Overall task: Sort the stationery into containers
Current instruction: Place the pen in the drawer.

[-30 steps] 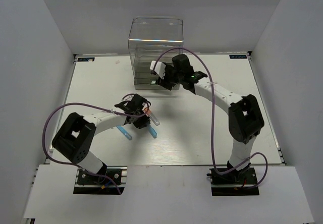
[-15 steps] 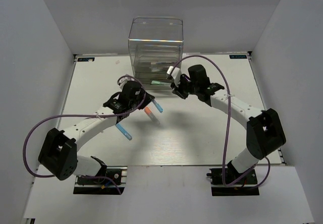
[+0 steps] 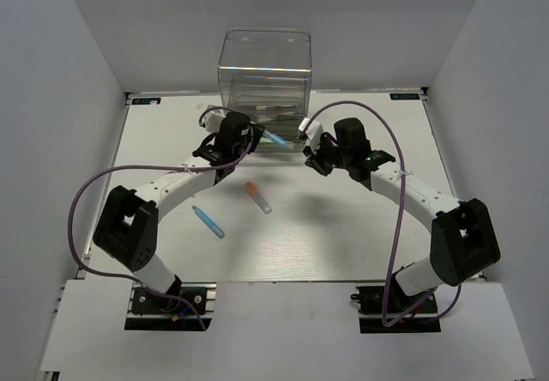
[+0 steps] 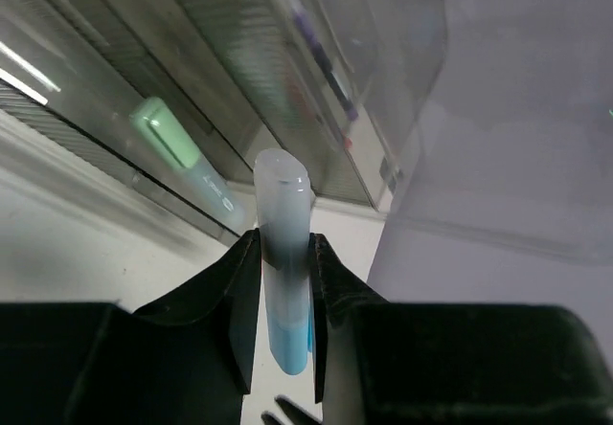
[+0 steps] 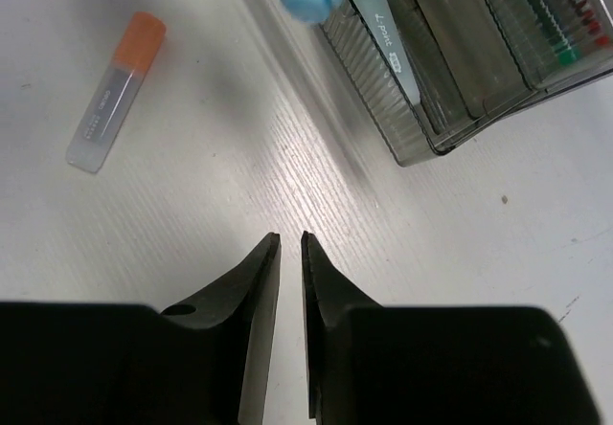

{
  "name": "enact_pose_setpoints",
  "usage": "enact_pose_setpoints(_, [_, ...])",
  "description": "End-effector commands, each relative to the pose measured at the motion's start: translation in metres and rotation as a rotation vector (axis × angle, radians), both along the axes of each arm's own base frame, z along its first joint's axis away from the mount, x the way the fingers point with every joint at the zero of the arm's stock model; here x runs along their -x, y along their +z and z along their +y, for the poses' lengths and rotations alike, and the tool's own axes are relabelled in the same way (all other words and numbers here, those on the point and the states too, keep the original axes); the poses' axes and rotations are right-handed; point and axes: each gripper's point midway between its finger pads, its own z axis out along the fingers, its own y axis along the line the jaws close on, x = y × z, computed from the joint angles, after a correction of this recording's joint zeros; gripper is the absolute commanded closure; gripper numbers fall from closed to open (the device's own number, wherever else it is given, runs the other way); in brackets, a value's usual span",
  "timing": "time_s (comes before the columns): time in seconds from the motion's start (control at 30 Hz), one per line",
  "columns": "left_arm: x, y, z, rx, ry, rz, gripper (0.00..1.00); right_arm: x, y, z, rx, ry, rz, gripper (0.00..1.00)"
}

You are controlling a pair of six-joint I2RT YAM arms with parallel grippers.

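My left gripper (image 4: 284, 238) is shut on a light-blue marker (image 4: 283, 195), holding it up against the front of the clear cabinet (image 3: 266, 72). In the top view the left gripper (image 3: 256, 135) sits at the cabinet's lower left, and the light-blue marker (image 3: 276, 138) points at the lowest drawer (image 5: 450, 109). A mint-green marker (image 5: 383, 33) lies in that drawer. My right gripper (image 5: 290, 238) hovers over bare table right of the cabinet, jaws nearly together, with nothing between them. An orange marker (image 3: 257, 196) and a second blue marker (image 3: 208, 221) lie on the table.
Thin pens (image 5: 575, 33) lie in the upper drawers. The cabinet stands at the back middle of the white table (image 3: 360, 226), with grey walls on three sides. Both arms' purple cables (image 3: 86, 218) loop above the table.
My left arm carried the light-blue marker from mid-table up to the cabinet front. My right gripper drew back from the cabinet to the right and closed its jaws.
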Motion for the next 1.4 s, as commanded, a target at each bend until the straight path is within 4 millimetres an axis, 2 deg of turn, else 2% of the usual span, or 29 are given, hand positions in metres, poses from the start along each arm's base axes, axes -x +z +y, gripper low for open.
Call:
enact_pose_setpoints(0.0, [-0.013,-0.004,0.017,0.102,0.178,0.042,1.00,0.002,0.010,-0.004,-0.037,-0.016,-0.012,0.79])
enact_pose_setpoints(0.1, [-0.017,-0.022,0.024,0.120,0.270,0.108,1.00,0.003,0.009,-0.007,-0.040,-0.025,-0.006,0.79])
enact_pose_setpoints(0.13, [-0.020,-0.017,0.025,0.134,0.282,0.097,1.00,0.004,0.008,-0.007,-0.042,-0.022,-0.002,0.79])
enact_pose_setpoints(0.3, [-0.032,-0.025,0.027,0.182,0.357,0.091,1.00,0.012,0.000,-0.007,-0.044,-0.005,0.028,0.79])
enact_pose_setpoints(0.33, [-0.036,-0.018,0.030,0.204,0.370,0.080,1.00,0.013,-0.001,-0.007,-0.045,-0.001,0.034,0.79])
enact_pose_setpoints(0.37, [-0.039,-0.020,0.030,0.196,0.381,0.077,1.00,0.014,-0.001,-0.006,-0.047,0.002,0.036,0.79])
enact_pose_setpoints(0.4, [-0.042,-0.011,0.029,0.217,0.383,0.064,1.00,0.014,-0.002,-0.006,-0.047,0.001,0.038,0.78])
enact_pose_setpoints(0.43, [-0.042,-0.019,0.029,0.203,0.385,0.080,1.00,0.016,-0.003,-0.005,-0.048,0.006,0.044,0.78])
enact_pose_setpoints(0.5, [-0.045,-0.016,0.027,0.208,0.390,0.084,1.00,0.016,-0.003,-0.005,-0.049,0.008,0.046,0.78])
enact_pose_setpoints(0.63, [-0.047,-0.032,0.026,0.202,0.412,0.125,1.00,0.019,-0.007,-0.004,-0.047,0.019,0.063,0.73])
enact_pose_setpoints(0.67, [-0.048,-0.028,0.026,0.204,0.412,0.124,0.99,0.020,-0.007,-0.003,-0.050,0.027,0.069,0.66])
enact_pose_setpoints(0.7, [-0.048,-0.033,0.024,0.194,0.406,0.144,0.93,0.021,-0.007,-0.002,-0.051,0.031,0.071,0.62])
enact_pose_setpoints(0.73, [-0.045,-0.042,0.025,0.166,0.411,0.174,0.78,0.020,-0.006,-0.001,-0.053,0.035,0.067,0.55])
enact_pose_setpoints(0.77, [-0.047,-0.036,0.024,0.169,0.410,0.171,0.71,0.023,-0.010,0.000,-0.051,0.045,0.083,0.52])
enact_pose_setpoints(0.8, [-0.046,-0.043,0.025,0.155,0.412,0.185,0.63,0.023,-0.010,0.000,-0.051,0.044,0.087,0.50])
enact_pose_setpoints(0.87, [-0.046,-0.043,0.025,0.155,0.413,0.185,0.46,0.024,-0.013,0.001,-0.046,0.055,0.095,0.48])
enact_pose_setpoints(0.97, [-0.050,-0.041,0.028,0.164,0.420,0.176,0.34,0.024,-0.012,0.003,-0.050,0.062,0.105,0.48])
enact_pose_setpoints(1.1, [-0.050,-0.022,0.024,0.192,0.389,0.144,0.29,0.026,-0.014,0.009,-0.058,0.088,0.128,0.48])
enact_pose_setpoints(1.13, [-0.049,-0.024,0.022,0.190,0.374,0.147,0.29,0.029,-0.015,0.011,-0.057,0.097,0.137,0.48])
enact_pose_setpoints(1.23, [-0.047,-0.002,0.016,0.207,0.320,0.109,0.29,0.030,-0.012,0.018,-0.070,0.130,0.153,0.48])
enact_pose_setpoints(1.3, [-0.040,0.003,0.014,0.180,0.274,0.105,0.29,0.036,-0.015,0.027,-0.065,0.164,0.169,0.48])
enact_pose_setpoints(1.37, [-0.028,0.017,0.014,0.152,0.205,0.082,0.29,0.042,-0.020,0.037,-0.053,0.195,0.176,0.48])
